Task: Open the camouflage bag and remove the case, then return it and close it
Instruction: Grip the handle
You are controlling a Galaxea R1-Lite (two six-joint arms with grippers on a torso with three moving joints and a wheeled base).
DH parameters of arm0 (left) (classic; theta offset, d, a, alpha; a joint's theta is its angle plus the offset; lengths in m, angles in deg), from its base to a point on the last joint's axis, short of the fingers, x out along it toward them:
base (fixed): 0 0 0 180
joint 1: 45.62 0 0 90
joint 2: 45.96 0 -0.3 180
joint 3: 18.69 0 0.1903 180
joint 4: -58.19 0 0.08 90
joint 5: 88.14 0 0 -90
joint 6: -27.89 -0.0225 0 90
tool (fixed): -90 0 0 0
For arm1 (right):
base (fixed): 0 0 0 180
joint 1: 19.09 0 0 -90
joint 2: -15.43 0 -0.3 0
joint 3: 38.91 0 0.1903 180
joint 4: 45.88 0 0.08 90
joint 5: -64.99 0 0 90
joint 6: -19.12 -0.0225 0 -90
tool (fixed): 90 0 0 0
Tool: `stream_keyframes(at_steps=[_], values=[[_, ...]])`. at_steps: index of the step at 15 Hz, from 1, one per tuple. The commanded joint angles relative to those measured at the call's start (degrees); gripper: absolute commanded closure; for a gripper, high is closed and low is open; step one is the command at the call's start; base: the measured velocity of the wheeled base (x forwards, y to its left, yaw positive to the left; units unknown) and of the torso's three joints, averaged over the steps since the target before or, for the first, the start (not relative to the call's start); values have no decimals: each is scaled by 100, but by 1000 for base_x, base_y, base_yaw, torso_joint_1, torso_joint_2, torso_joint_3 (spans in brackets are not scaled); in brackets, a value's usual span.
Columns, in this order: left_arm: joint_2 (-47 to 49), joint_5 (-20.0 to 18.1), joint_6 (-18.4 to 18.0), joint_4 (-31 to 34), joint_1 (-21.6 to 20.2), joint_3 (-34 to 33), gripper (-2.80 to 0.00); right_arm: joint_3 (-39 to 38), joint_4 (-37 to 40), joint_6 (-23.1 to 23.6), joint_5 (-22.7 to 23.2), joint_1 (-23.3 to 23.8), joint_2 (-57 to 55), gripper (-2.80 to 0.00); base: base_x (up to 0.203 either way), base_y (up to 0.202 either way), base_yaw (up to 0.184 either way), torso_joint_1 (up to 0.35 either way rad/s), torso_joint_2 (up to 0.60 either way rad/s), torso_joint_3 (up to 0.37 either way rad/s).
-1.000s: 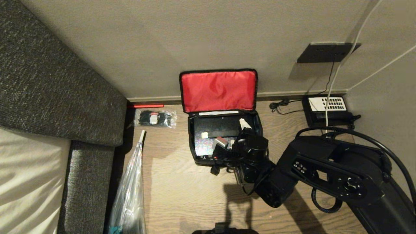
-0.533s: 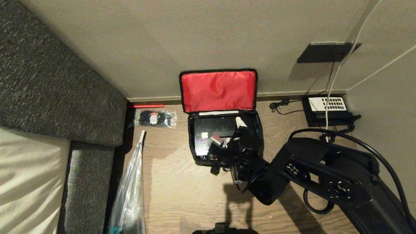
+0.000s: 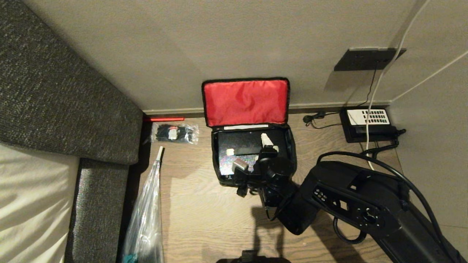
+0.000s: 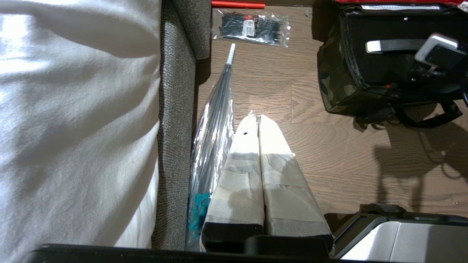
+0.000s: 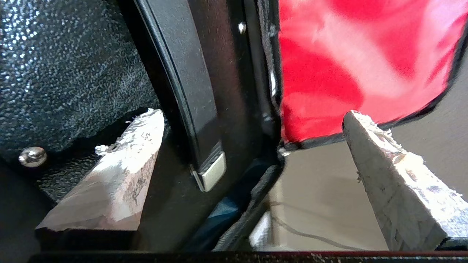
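Now the right pincer [image 3: 250,153], spread wide, is seen over the case [image 3: 241,144] in the opened bag [image 3: 245,102]; next, a grasp seems called for. Left pincer [image 4: 259,120], at seven o'clock, is clenched.

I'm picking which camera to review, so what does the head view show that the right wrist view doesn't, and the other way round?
Only the head view shows the whole scene: the camouflage bag lying open on the wood floor, the telephone, the packet of ties, the sofa and the right arm reaching in. Only the right wrist view shows, close up, the case's speckled top and the silver-tipped handle. Both show the red lining and the open right gripper over the case.
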Motion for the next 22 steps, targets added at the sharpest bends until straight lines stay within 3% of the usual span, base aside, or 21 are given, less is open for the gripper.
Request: stream_keyframes(at_steps=[1, 8, 11, 16, 19, 22], values=[[-9, 2, 3, -1, -2, -18, 0, 98, -87, 176, -13, -8, -100, -280, 0, 0, 0, 0, 0, 0], [-9, 2, 3, -1, -2, -18, 0, 1133, -159, 694, -44, -112, -513, -280, 0, 0, 0, 0, 0, 0], [-9, 2, 3, -1, -2, -18, 0, 1073, -166, 845, -36, -91, -439, -280, 0, 0, 0, 0, 0, 0], [-9, 2, 3, -1, -2, -18, 0, 838, -166, 700, -253, -91, -309, -280, 0, 0, 0, 0, 0, 0], [-9, 2, 3, -1, -2, -18, 0, 616, -166, 1292, -157, -37, -244, -280, 0, 0, 0, 0, 0, 0], [-9, 2, 3, -1, -2, -18, 0, 786, -166, 1335, -209, -21, -323, -280, 0, 0, 0, 0, 0, 0]])
